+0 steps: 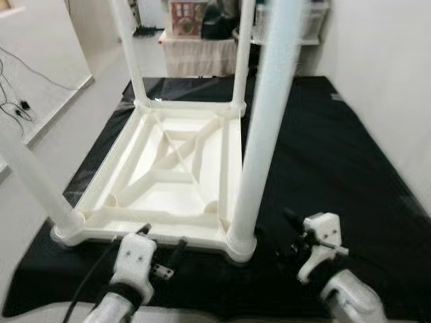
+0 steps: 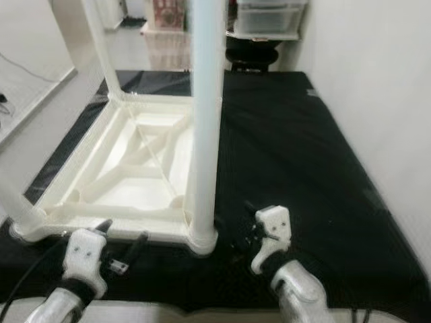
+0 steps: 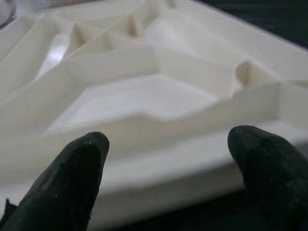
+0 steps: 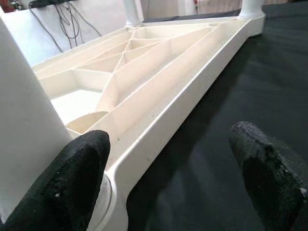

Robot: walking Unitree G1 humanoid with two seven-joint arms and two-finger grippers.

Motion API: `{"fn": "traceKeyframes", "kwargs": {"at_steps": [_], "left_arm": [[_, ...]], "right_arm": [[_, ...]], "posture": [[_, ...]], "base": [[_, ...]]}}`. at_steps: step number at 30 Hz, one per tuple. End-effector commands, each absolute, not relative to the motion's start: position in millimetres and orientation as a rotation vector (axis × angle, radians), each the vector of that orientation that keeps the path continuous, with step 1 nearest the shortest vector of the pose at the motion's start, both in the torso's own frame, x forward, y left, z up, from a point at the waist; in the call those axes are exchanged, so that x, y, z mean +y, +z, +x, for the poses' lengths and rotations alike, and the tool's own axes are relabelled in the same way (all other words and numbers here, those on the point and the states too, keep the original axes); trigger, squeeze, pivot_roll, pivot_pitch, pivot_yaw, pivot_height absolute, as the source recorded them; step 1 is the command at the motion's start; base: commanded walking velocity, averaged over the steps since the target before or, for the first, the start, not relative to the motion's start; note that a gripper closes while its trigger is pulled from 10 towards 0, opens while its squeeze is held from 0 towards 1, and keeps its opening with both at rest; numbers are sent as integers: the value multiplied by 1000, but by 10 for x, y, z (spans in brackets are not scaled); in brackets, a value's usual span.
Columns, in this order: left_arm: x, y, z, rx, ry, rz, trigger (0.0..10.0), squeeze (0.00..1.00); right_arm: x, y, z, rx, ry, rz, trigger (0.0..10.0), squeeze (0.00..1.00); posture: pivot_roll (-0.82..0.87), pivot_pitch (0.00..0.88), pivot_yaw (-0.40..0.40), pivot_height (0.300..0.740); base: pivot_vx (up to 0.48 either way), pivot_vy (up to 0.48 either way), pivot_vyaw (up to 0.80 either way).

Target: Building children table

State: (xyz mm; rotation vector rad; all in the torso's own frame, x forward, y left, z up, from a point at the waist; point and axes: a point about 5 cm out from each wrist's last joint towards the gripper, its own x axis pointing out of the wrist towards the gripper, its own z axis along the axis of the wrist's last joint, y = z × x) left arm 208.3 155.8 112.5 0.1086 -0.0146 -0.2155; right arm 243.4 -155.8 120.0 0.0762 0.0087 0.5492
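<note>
A: Where is the children table seen?

B: It is laid upside down on the black mat, with the ribbed underside turned upward. Four white legs are stood in the corners. The near right leg is seen very large in the head views, and the near left leg is seen at the left edge. The two far legs are placed at the far corners.

A: And the left gripper, how is it held?

B: It is held low, just in front of the near edge of the table top, between the two near legs. Its fingers are spread apart, and nothing is pinched between them. In the left wrist view the white rim is seen in the gap, a little beyond the fingertips.

A: What can be said of the right gripper?

B: It is placed over the mat, just beside the base of the near right leg. Its fingers are also spread wide and nothing is gripped. In the right wrist view one finger is seen close against the leg base; whether it is touching cannot be told.

A: What else is seen?

B: A low shelf with boxes is seen beyond the mat, and cables are hanging against the white wall at the left.
</note>
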Motion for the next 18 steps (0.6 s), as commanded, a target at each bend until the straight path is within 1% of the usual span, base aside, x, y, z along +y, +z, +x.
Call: {"fn": "traceKeyframes", "kwargs": {"at_steps": [1, 2, 3, 5, 6, 7, 10, 13, 14, 15, 17, 18], "left_arm": [[1524, 1115, 2076, -12, -230, 105, 10000, 0], [1522, 1118, 2076, -13, -233, 103, 10000, 0], [1522, 1118, 2076, -13, -233, 103, 10000, 0], [1513, 1127, 2077, -16, -243, 110, 10000, 0], [1513, 1127, 2077, -16, -243, 110, 10000, 0], [1508, 1128, 2075, -15, -246, 114, 10000, 0], [1505, 1125, 2070, -13, -246, 115, 10000, 0], [1504, 1126, 2068, -12, -249, 117, 10000, 0], [1504, 1140, 2051, -11, -259, 110, 10000, 0], [1504, 1140, 2051, -11, -259, 110, 10000, 0], [1500, 1150, 2034, -9, -272, 100, 10000, 0], [1500, 1150, 2034, -9, -272, 100, 10000, 0]], "right_arm": [[-1535, 1155, 2399, 41, 608, 92, 10000, 0], [-1523, 1162, 2393, 47, 651, 89, 10000, 0], [-1523, 1162, 2393, 47, 651, 89, 10000, 0], [-1543, 1197, 2388, 58, 753, 68, 10000, 0], [-1543, 1197, 2388, 58, 753, 68, 10000, 0], [-1626, 1259, 2447, 56, 814, 42, 10000, 0], [-1799, 1378, 2590, 48, 876, -16, 10000, 0], [-1873, 1420, 2651, 50, 896, -51, 10000, 0], [-1966, 1535, 2723, 61, 974, -119, 10000, 0], [-1966, 1535, 2723, 61, 974, -119, 10000, 0], [-2007, 1617, 2737, 80, 1054, -166, 10000, 0], [-2007, 1617, 2737, 80, 1054, -166, 10000, 0]], "posture": [[-8, 158, -20, 740], [-8, 158, -20, 740], [-8, 158, -20, 740], [-3, 160, -18, 740], [-3, 160, -18, 740], [-1, 160, -12, 740], [6, 160, -11, 740], [6, 160, -11, 740], [13, 159, -5, 740], [13, 159, -5, 740], [13, 159, -5, 740], [13, 159, -5, 740]], "base": [[240, 0, 0], [0, 0, 0], [0, 0, 0], [0, 0, 0], [0, 0, 0], [0, 0, 0], [0, 0, 0], [0, 0, 0], [0, 0, 0], [0, 0, 0], [0, 0, 0], [0, 0, 0]]}}
